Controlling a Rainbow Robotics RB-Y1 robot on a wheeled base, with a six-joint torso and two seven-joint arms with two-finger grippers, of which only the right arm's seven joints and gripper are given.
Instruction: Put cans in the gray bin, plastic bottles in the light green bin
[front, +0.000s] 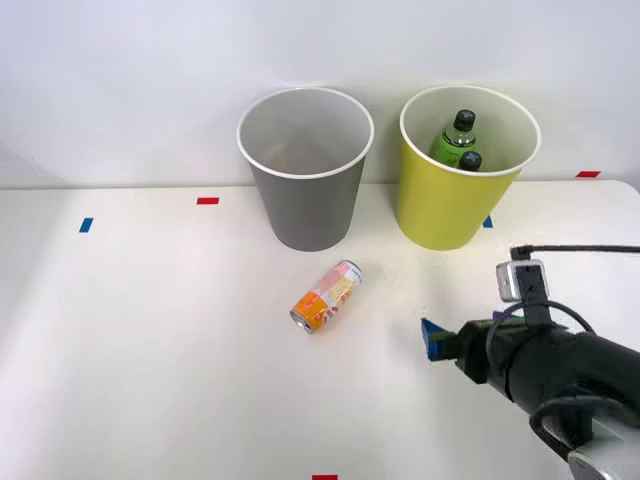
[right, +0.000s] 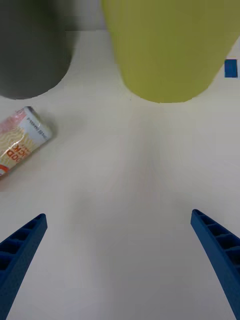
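Note:
An orange and pink-white can (front: 326, 295) lies on its side on the white table, in front of the gray bin (front: 305, 170); it also shows in the wrist view (right: 22, 140). Two green plastic bottles (front: 457, 142) with black caps stand inside the light green bin (front: 462, 170). My right gripper (front: 432, 338) hovers low over the table, to the right of the can and in front of the light green bin (right: 170, 47). Its blue fingers (right: 22, 247) are spread wide apart with nothing between them. The gray bin (right: 30, 50) looks empty inside.
Small red tape marks (front: 207, 201) and blue tape marks (front: 86, 225) dot the table (front: 150, 350). A white wall rises right behind the bins. My right arm (front: 560, 375) fills the lower right corner.

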